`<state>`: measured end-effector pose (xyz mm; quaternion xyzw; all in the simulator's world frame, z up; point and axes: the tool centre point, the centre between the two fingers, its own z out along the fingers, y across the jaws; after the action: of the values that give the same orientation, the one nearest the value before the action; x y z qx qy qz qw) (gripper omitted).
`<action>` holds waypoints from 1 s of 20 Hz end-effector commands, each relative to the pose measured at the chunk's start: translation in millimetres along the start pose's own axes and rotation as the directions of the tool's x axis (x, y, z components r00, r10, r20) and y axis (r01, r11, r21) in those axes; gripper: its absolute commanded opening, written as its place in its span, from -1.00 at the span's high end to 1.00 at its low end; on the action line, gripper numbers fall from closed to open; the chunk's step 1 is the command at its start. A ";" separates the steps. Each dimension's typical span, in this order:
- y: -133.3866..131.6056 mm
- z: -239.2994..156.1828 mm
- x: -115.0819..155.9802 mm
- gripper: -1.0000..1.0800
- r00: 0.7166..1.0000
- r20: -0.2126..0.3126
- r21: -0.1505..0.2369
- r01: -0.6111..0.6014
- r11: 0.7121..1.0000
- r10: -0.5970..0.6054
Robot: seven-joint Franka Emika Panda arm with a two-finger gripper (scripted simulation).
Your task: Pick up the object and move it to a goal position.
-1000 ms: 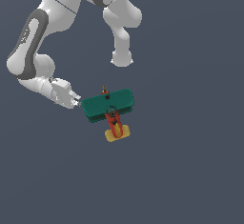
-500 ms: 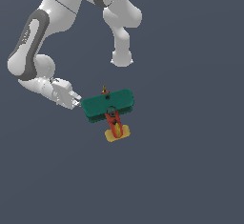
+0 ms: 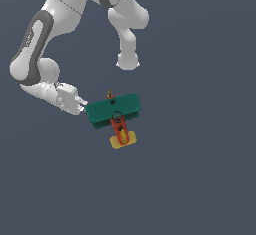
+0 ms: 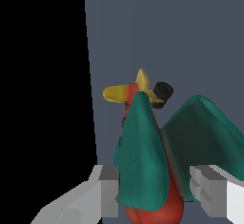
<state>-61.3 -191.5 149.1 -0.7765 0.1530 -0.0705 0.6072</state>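
Observation:
The object (image 3: 113,110) is a small toy biplane with teal wings, a red-orange fuselage and a yellow tail. In the exterior view it sits mid-frame, tail pointing down the picture. My gripper (image 3: 84,107) meets it from the exterior view's left, at the wing tip. In the wrist view the object (image 4: 143,147) fills the space between my grey fingers (image 4: 110,192), but the pads only reach its wing tip. The gripper (image 4: 155,192) is open, not yet shut on it. Its black wheel (image 4: 163,91) and yellow tail (image 4: 116,93) point away from my hand.
The white arm's links (image 3: 127,39) arch above and behind the plane in the exterior view. A flat dark grey-blue surface (image 3: 200,169) lies all around. In the wrist view it ends at a black void (image 4: 43,75).

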 end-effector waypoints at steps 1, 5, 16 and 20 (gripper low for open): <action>-0.2 9.6 -0.3 -0.23 1.000 0.002 0.000 0.000 1.000 0.000; -0.1 26.0 -1.3 -0.23 1.000 0.003 -0.001 0.000 1.000 0.000; 0.0 29.9 -1.5 1.00 1.000 0.004 -0.001 0.000 1.000 0.000; -0.7 29.6 -1.3 1.00 1.000 0.003 -0.001 0.000 1.000 0.000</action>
<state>-53.9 -163.9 142.4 -0.7770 0.1518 -0.0693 0.6070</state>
